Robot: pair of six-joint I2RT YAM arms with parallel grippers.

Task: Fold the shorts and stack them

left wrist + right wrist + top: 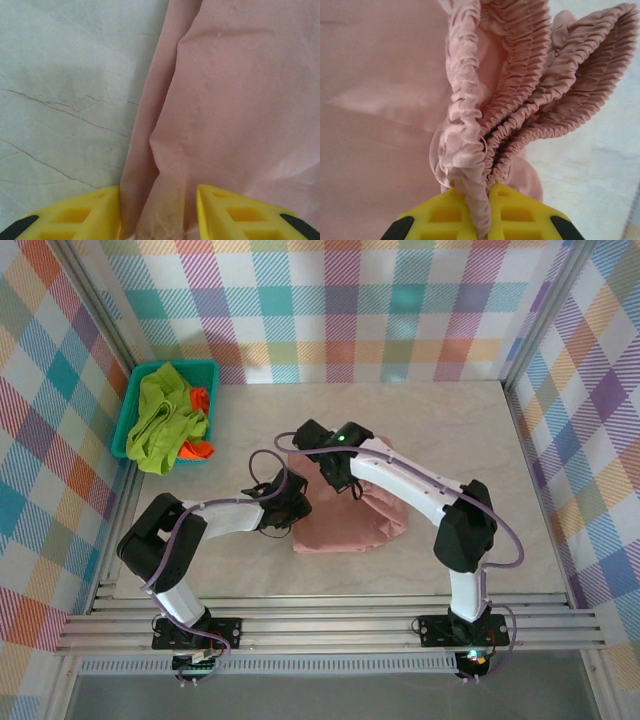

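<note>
Lying crumpled a little left of the middle of the pale marble-patterned table [450, 420], the dusty pink shorts [350, 525] have both arms bent in over them. The right gripper [479, 192] has its yellow fingers [520, 215] drawn together on the gathered elastic waistband [520, 120], which fans up and away from the tips in several ruffled folds, while the rest of the pink cloth spreads flat to the left in the right wrist view. From above, that gripper [340, 480] sits at the far edge of the garment. The left gripper [290, 510] meets the shorts at their left side. In the left wrist view its jaws stand apart, one yellow finger [85, 215] on each side of a raised fold along the stitched edge [200, 100] of the shorts, with bare tabletop [60, 100] to the left of the cloth. Whether those fingers already press the fold cannot be told. At the far left corner of the table a teal plastic mesh basket [170, 365] holds the lime green shorts [165, 420] heaped over the bright orange shorts [197, 450], well apart from the pink pair.
</note>
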